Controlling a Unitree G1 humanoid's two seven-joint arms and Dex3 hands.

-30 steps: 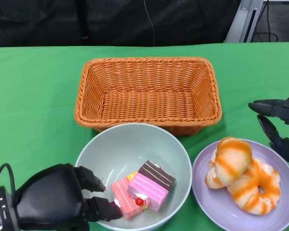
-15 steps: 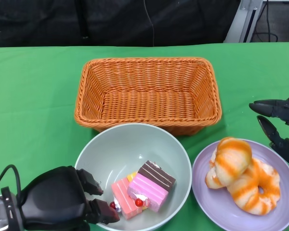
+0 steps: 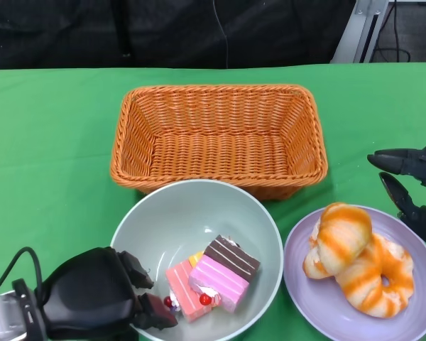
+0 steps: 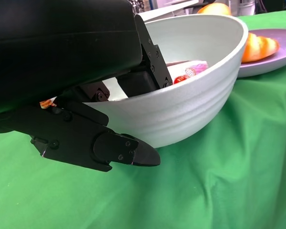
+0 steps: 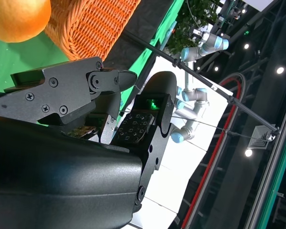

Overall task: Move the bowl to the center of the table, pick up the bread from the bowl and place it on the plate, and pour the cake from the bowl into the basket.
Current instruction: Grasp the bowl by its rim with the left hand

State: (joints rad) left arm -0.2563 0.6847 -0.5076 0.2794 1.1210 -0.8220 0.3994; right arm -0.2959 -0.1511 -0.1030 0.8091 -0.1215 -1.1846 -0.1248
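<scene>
Your left hand (image 3: 103,302) is open astride the bowl's near rim, fingers inside and below. The cake (image 3: 213,278) lies within; the basket (image 3: 216,138) sits just beyond the bowl. Your right hand (image 3: 412,186) hovers spread, empty.

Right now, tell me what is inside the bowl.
The bowl holds cake slices: pink ones and a chocolate-topped one. The left hand is open around the near rim, fingers hiding part of the inside there.

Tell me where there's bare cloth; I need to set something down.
Bare green table lies left of the basket and right of it, above the plate. Crowded: bowl, basket and plate nearly touch; left hand is open astride the bowl's rim.
</scene>
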